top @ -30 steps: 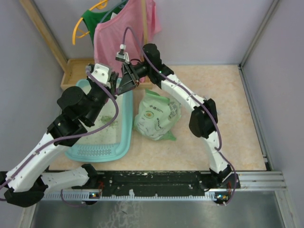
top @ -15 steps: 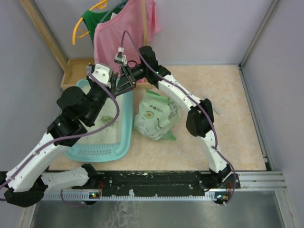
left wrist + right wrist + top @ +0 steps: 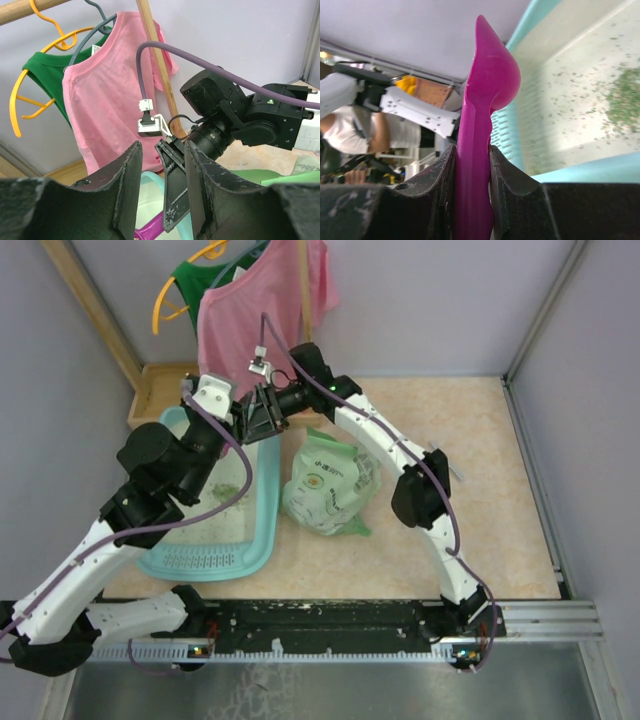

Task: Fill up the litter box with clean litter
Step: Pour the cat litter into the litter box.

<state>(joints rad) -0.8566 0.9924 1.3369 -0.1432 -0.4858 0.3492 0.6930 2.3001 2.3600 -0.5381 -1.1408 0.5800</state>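
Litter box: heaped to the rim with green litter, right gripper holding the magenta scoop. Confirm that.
Not heaped: the litter box holds only a small patch of clean litter and scattered granules on a mostly bare base, per the right wrist view. The right gripper does hold the magenta scoop.

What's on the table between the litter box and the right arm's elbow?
A pale green printed bag lies there, close beside the right rim of the litter box. The top external view shows it.
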